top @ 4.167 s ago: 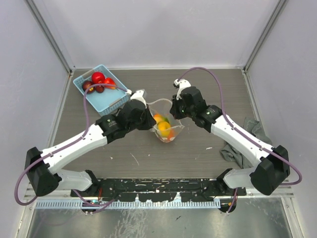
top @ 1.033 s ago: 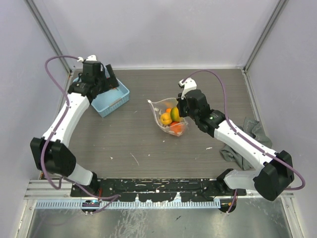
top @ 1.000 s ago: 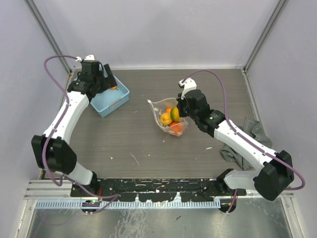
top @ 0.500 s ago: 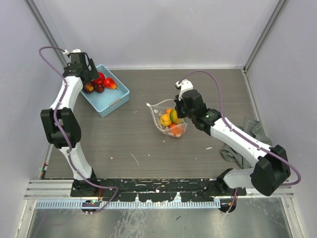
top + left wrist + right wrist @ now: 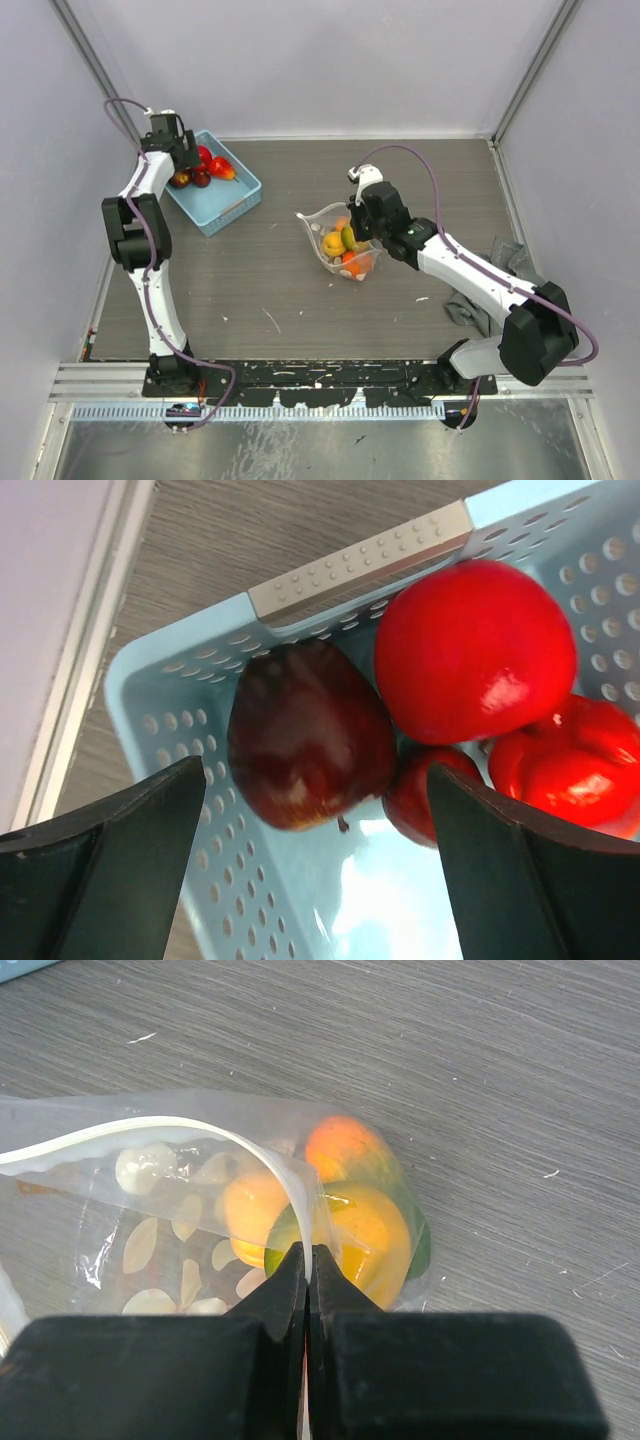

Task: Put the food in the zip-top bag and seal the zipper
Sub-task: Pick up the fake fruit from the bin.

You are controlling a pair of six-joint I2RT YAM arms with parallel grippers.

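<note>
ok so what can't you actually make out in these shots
Left wrist: a small red fruit is partly hidden behind the right-hand finger; the lobed red fruit is cut by the right edge.
Right wrist: the zip-top bag runs off the left edge; shut jaws cover its pinched rim.
Top view: bagged fruit too overlapped to count.

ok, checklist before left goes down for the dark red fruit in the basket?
1. Jaws of left gripper open: ok, spread wide.
2. Target dark red fruit between the fingers: ok, roughly centred.
3. Room for both fingers: not ok, red fruit sits against the target.
4. Clearance to the basket wall: cannot tell.
5. Hold of right gripper on zip-top bag edge: ok, shut on it.
6. Bag mouth open, zipper unsealed: ok.
</note>
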